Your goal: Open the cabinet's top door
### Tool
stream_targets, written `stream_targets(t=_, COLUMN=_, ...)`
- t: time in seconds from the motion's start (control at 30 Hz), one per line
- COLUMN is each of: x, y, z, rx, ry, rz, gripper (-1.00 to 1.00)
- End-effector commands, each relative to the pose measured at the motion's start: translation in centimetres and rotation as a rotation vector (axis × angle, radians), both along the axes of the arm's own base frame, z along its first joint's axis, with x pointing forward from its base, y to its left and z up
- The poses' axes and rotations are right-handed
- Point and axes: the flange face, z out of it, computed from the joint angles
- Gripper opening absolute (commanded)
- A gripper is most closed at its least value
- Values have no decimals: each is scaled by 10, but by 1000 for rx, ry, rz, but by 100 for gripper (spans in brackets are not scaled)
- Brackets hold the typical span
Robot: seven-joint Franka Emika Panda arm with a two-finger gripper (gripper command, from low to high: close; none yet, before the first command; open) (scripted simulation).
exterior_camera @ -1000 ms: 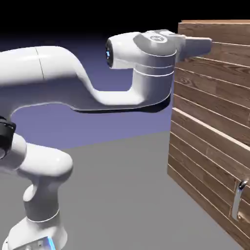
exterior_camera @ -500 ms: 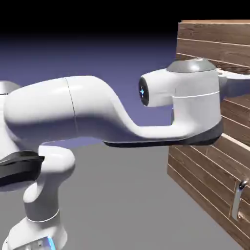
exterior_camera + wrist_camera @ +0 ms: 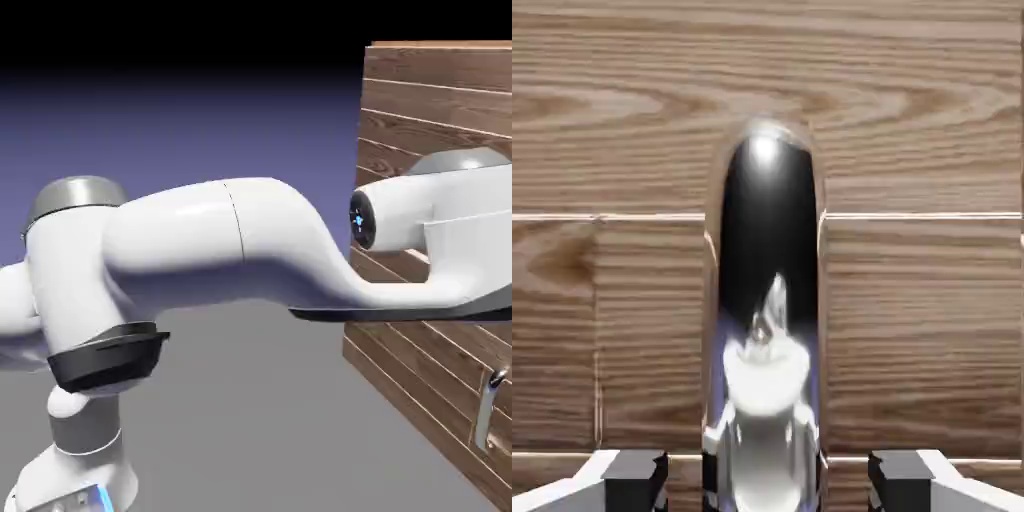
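The cabinet (image 3: 430,100) of brown planks fills the exterior view's right. My arm (image 3: 250,240) reaches across to its upper panel, and the hand passes out of that picture at the right edge. In the hand view the top door (image 3: 612,120) fills the frame, very close. Its curved silver handle (image 3: 767,300) runs down the middle and mirrors my white hand. My gripper (image 3: 768,485) straddles this handle, with one grey fingertip (image 3: 637,478) on each side at the bottom edge. The jaws are open around the handle, with a gap on each side.
The lower door's straight vertical silver handle (image 3: 487,405) shows at the bottom right of the exterior view. The grey floor (image 3: 250,400) stretches in front of the cabinet. The robot's base (image 3: 70,480) stands at the lower left.
The arm has swung down and to the right, toward the cabinet's front. The hand, near the cabinet's top corner before, has gone past the right edge. The jaws have not closed.
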Motion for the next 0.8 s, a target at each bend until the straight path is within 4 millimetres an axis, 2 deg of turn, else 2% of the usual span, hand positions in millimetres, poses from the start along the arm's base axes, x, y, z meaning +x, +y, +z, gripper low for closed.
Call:
stream_targets(t=0.0, x=-7, y=2, z=0, rx=1, ry=0, rz=-15, gripper=-100)
stream_targets(t=0.37, x=-77, y=32, z=0, rx=1, ry=0, rz=-169, gripper=-100)
stream_targets(t=0.77, x=-144, y=74, z=0, rx=0, ry=0, rz=-331, gripper=-100)
